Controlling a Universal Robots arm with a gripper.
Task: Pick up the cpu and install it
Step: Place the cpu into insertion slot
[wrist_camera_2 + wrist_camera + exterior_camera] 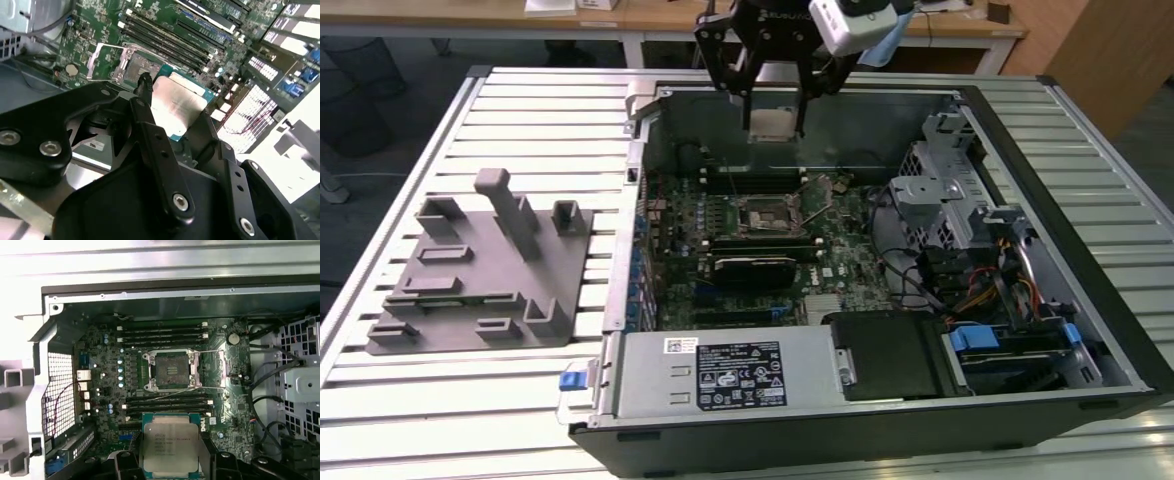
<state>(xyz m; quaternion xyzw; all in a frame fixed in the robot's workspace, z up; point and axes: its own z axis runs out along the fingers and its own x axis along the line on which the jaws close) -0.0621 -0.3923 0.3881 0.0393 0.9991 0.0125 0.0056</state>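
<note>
Single arm over an open computer case [1067, 200] lying on a slatted table [534, 100]. The gripper [773, 112] hangs above the far part of the case, its two black fingers [145, 90] closed on opposite edges of the cpu [771, 124], which is carried clear of every surface with its silver top facing the wrist cameras. In the second wrist view the cpu [177, 107] shows its silver lid and a thin green rim between the fingers. In the first wrist view the cpu [170, 447] is apart from the socket [171, 369], with a bank of memory slots [167, 402] seen between the two. The socket stands open on the green motherboard [841, 255], its dark contact field exposed. A grey fixture [480, 270] with upright posts rests on the table at the exterior view's left, well apart from the gripper.
</note>
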